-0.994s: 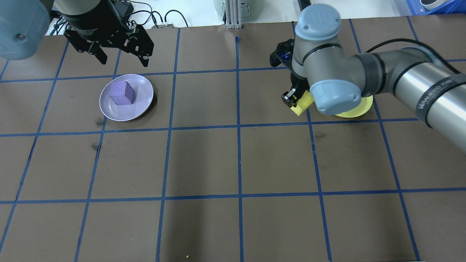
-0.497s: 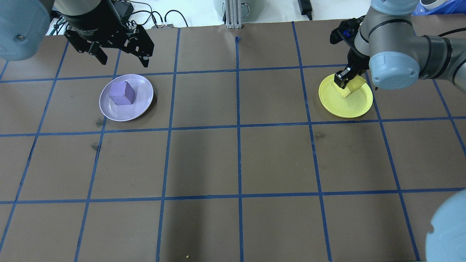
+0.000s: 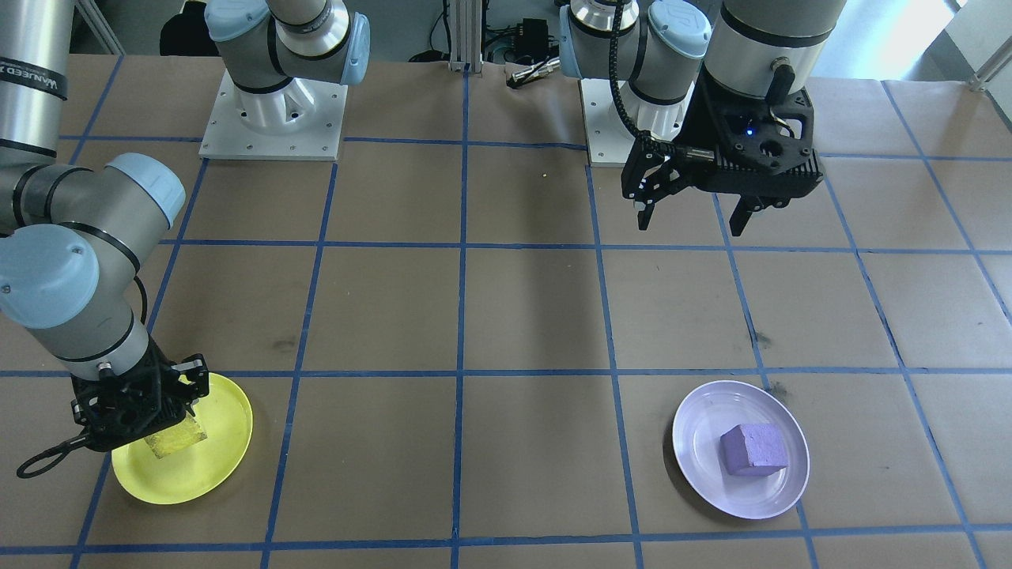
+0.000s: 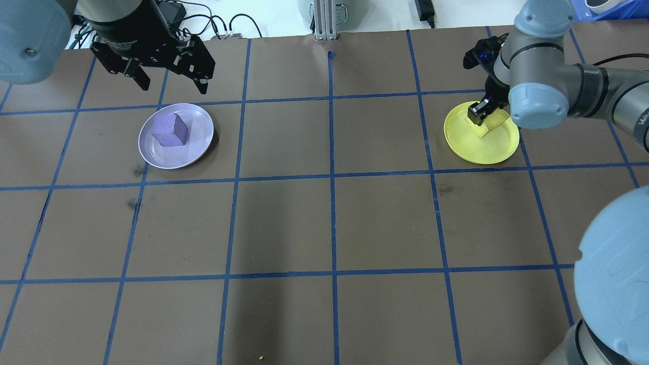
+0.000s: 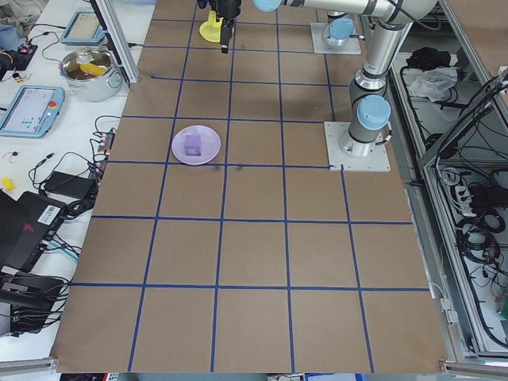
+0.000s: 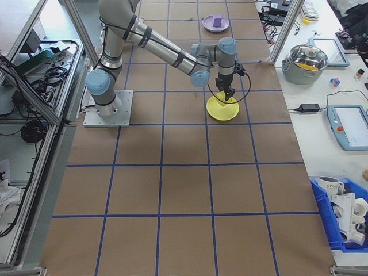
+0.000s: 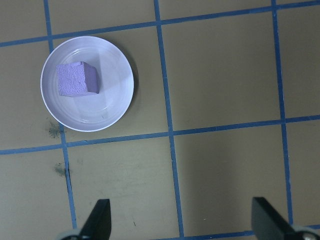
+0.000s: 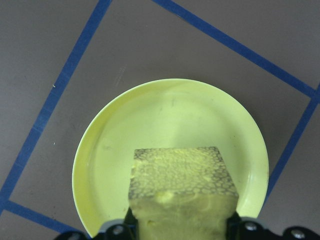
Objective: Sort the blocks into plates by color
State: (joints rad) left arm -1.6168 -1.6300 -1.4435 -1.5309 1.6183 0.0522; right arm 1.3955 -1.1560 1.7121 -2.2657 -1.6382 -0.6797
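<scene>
Right gripper (image 3: 170, 431): jaws clamp the rough yellow foam cube (image 8: 182, 187) over the round yellow plastic plate (image 4: 474, 149). Left gripper (image 4: 170, 81): jaws spread, empty, beside the lavender plate (image 4: 197, 144) holding the purple foam cube (image 4: 170, 131).

Purple block (image 4: 171, 130) on lavender plate (image 4: 200, 147); yellow block (image 8: 182, 192) over yellow plate (image 8: 165, 110).

The right gripper (image 4: 481, 115) is in plain view; the yellow block (image 4: 488, 124) is partly hidden by the fingers, but is held clear above the yellow plate (image 4: 471, 147).
</scene>
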